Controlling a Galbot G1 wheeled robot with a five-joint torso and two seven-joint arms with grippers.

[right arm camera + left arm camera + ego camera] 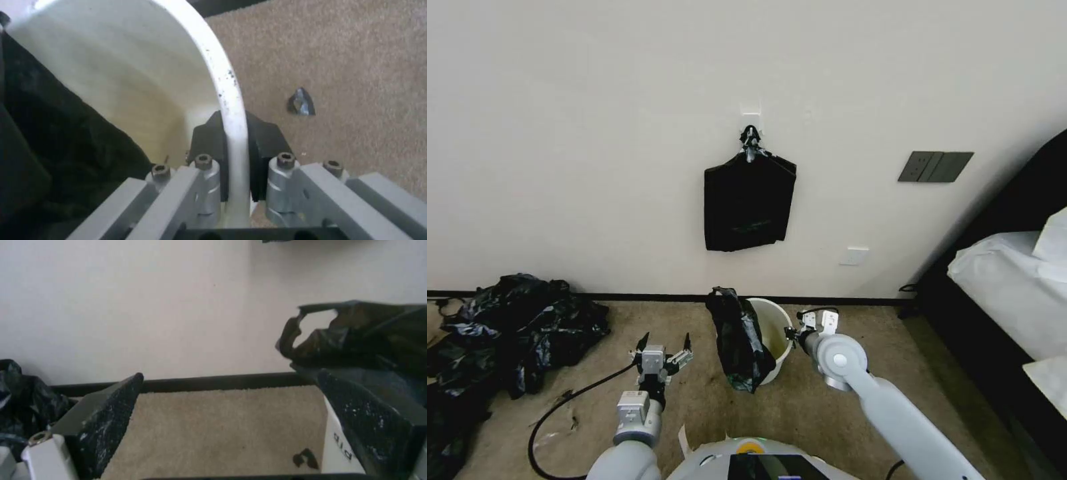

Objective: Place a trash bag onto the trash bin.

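Trash bag (738,337) drapes trash bin (774,327) rim; right tool (234,146) clamps rim, left tool (663,353) spread.

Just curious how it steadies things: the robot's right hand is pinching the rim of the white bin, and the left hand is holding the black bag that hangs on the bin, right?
Not quite. The right hand does pinch the trash bin rim, but the left hand is open and empty above the carpet, beside the trash bag, as the head view shows.

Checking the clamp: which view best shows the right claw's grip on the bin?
Right wrist view: the right claw is shut on the trash bin rim, one finger each side. Head view shows it small, at the rim. Left wrist view gives nothing on the grip.
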